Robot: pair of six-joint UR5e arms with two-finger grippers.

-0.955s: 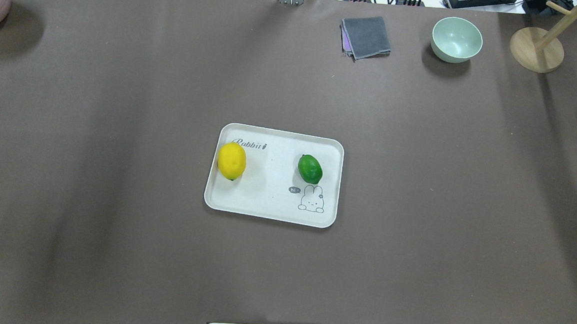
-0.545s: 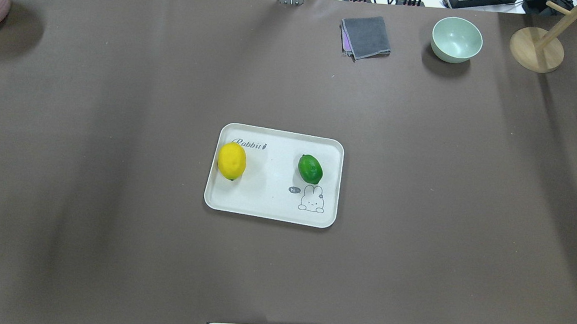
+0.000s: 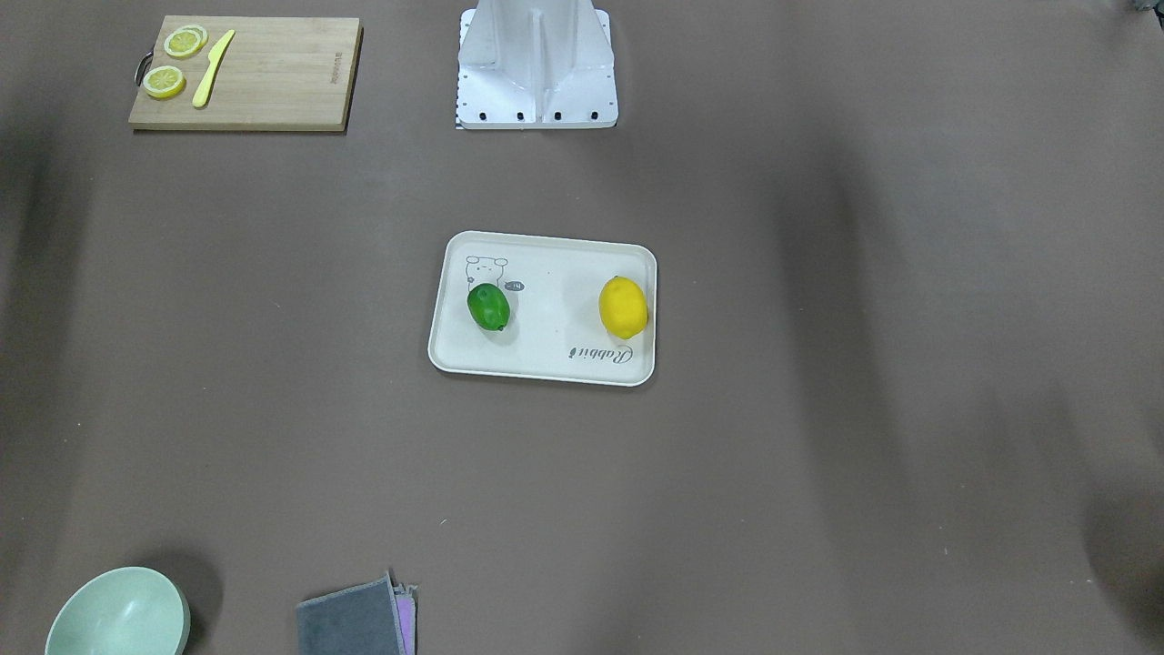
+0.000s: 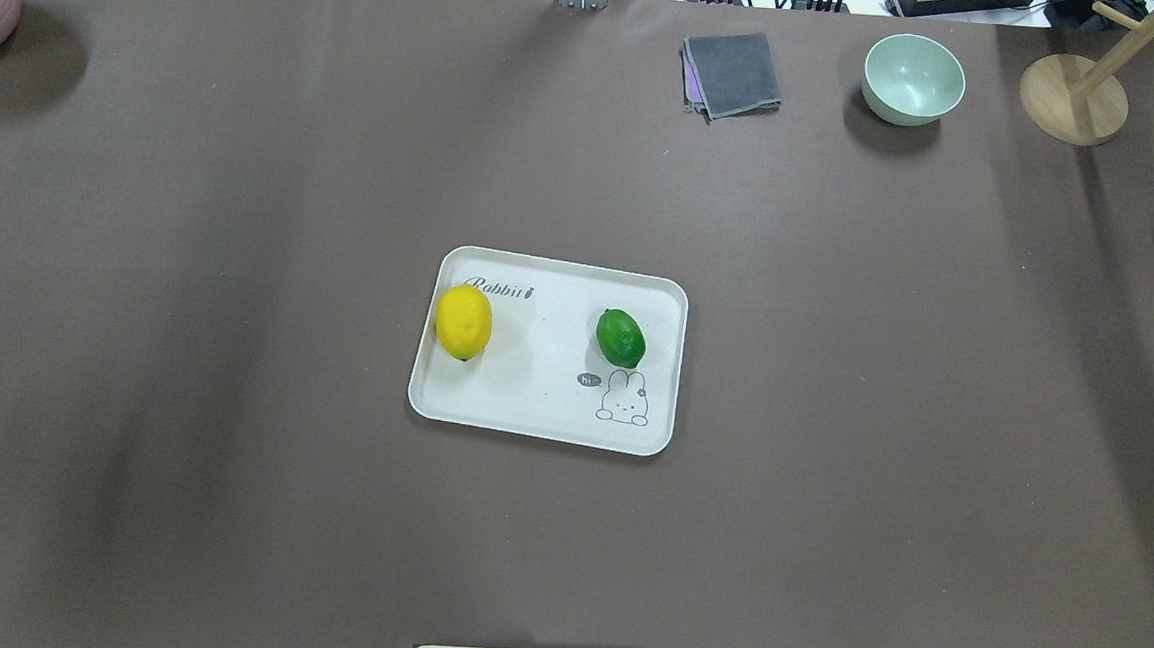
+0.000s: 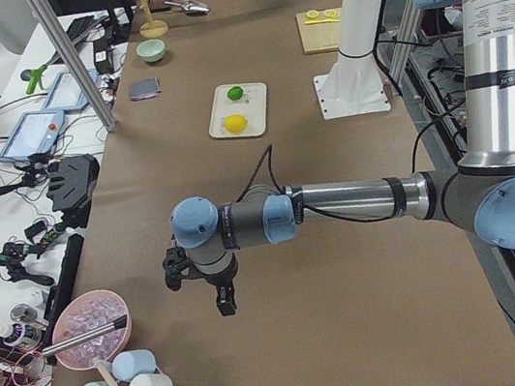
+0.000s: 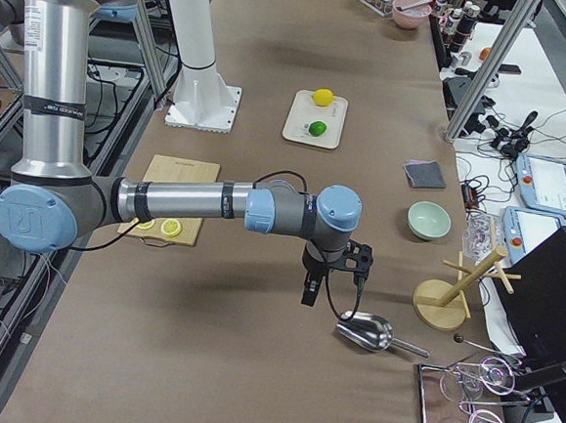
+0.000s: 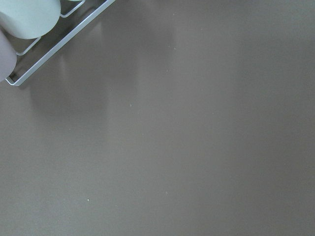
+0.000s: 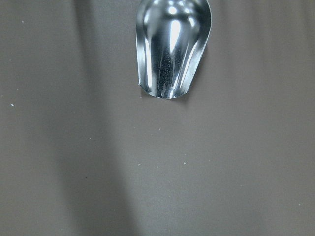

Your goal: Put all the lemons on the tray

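Both lemons lie on the tray (image 4: 545,392), which sits mid-table. The yellow lemon (image 4: 464,323) is at the tray's end toward the robot's left, close against the rim and just under the script word. The green lemon (image 4: 620,338) is toward the other end, just above the rabbit drawing. The two are well apart, and neither overhangs the rim.

No other whole lemon shows on the table (image 4: 241,243). The cutting board (image 3: 245,73) near the robot's base carries only thin slices (image 3: 165,82) and a small yellow knife (image 3: 213,80), which are not part of the job.

Judged from this layout, the placing step is over and the task looks complete.

Both arms are parked far from the tray, one toward each end of the table. The left gripper (image 5: 202,295) hangs over bare table near the pink bowl (image 5: 90,329) and the cups. The right gripper (image 6: 330,284) hangs just beside the metal scoop (image 8: 172,49). Each gripper appears only in a side view, small and partly end-on, but its jaws are apart. Neither seems to carry anything, though that is a weak reading from these angles.

The next move probably calls for nothing beyond keeping both arms clear of the tray. A careless sweep past it could knock the yellow lemon, which sits hard by the rim, back onto the table.
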